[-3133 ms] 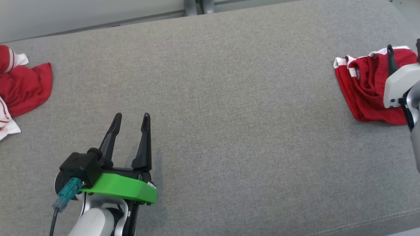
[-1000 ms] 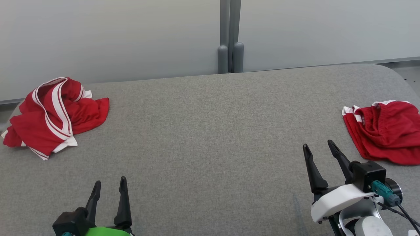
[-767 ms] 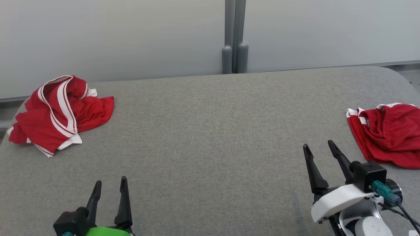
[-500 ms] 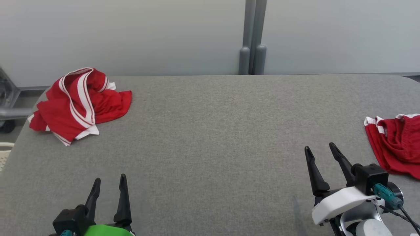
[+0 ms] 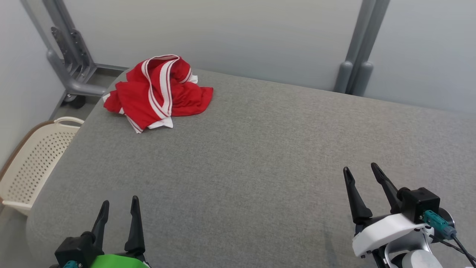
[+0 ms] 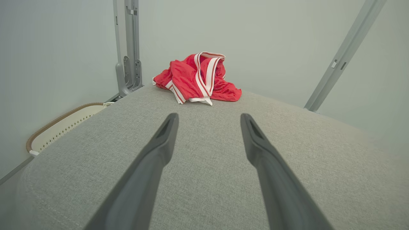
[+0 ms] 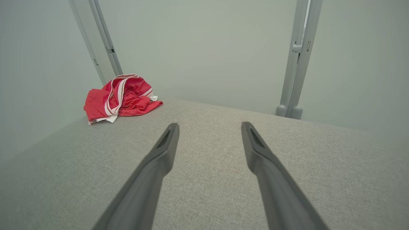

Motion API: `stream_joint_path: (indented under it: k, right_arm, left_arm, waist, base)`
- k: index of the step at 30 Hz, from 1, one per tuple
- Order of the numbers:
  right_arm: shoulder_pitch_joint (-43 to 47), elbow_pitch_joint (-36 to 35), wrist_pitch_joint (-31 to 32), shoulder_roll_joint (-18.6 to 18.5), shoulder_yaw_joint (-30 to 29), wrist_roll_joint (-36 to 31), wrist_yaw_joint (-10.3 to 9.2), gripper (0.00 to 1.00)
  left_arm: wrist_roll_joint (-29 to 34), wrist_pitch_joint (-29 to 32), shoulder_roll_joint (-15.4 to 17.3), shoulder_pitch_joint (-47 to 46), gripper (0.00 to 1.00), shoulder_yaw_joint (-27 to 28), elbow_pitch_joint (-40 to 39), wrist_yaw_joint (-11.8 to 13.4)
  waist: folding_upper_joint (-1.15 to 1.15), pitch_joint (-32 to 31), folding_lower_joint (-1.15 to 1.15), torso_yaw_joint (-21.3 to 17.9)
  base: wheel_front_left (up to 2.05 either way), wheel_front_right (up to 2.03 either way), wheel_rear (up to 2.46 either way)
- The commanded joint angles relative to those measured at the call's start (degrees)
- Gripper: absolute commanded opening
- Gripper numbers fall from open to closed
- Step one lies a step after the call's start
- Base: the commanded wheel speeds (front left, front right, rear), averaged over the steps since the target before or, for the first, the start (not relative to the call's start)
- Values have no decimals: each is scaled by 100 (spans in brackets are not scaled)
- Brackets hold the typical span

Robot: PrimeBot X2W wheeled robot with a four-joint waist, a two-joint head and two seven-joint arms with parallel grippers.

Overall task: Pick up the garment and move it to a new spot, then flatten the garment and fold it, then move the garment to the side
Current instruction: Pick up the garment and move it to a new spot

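Garment (image 5: 158,91), red with white stripes and crumpled in a heap, sits in the upper left of the head frame. It's on the far corner of the grey padded table (image 5: 267,156), close to the back edge.

Left gripper (image 5: 119,201) is at bottom left of that frame, fingers apart with nothing between them. Right gripper (image 5: 360,167) is at lower right, likewise spread and empty.

Key relation: the heap lies almost straight up-frame from the left gripper, a touch to the right of its finger line. From the right gripper it's a long diagonal across the table, so the left arm is the nearer one and I'd have it make the reach.

In the left wrist view the heap sits centred just above the gap between the fingers, well apart from the tips. Heading looks lined up, so it's mostly forward travel.

The heap's long axis runs roughly left-right in the head frame, with the white stripes crossing it top to bottom. Can't tell hem from waistband, it's too bunched.

Cream perforated basket (image 5: 33,160) sits off the table edge at left, so a sideways drag that way could pull cloth off.
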Motion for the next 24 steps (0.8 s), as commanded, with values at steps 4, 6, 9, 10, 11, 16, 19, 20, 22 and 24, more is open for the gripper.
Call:
stream_joint_path:
  k: [4,6,9,10,11,16,19,20,22,24]
  right_arm:
    - [-11,19,-27,-16,19,-13,0,100]
    - [-41,34,-29,-16,33,-11,0,100]
    - [-60,31,-23,-16,45,-18,0,100]
    - [-63,27,-21,-16,53,-21,0,100]
    - [-67,24,-13,-16,62,-24,0,100]
    - [-99,-14,-56,-16,53,-34,0,100]
    - [-107,-59,-60,-16,33,-43,0,100]
    - [-107,-59,-60,-16,33,-43,0,100]
    - [-114,-79,-62,-16,8,-55,0,100]
    - [-127,-118,-49,-16,-1,-52,0,100]
  left_arm:
    - [52,1,37,23,100,19,-36,28]
    - [55,-3,36,24,100,21,-49,37]
    - [60,-8,34,33,100,25,-62,52]
    - [61,-10,30,39,100,27,-66,57]
    - [60,-12,27,47,100,29,-72,54]
    - [5,0,50,7,100,56,-103,36]
    - [-53,15,53,-144,100,94,-156,9]
    - [-53,15,53,-144,100,94,-156,9]
    - [-52,21,74,-259,100,117,-193,1]
    - [-40,53,122,-407,100,141,-234,-17]
  waist:
    - [28,72,0,549]
    - [28,84,0,589]
    - [28,98,0,615]
    - [28,102,0,613]
    - [28,107,0,606]
    - [28,139,0,499]
    - [28,167,0,406]
    - [28,167,0,406]
    - [28,191,0,334]
    - [28,216,0,256]
  base:
    - [0,0,0]
    - [0,0,0]
    - [0,0,0]
    - [0,0,0]
    - [0,0,0]
    - [0,0,0]
    - [0,0,0]
    - [0,0,0]
    - [0,0,0]
    - [0,0,0]
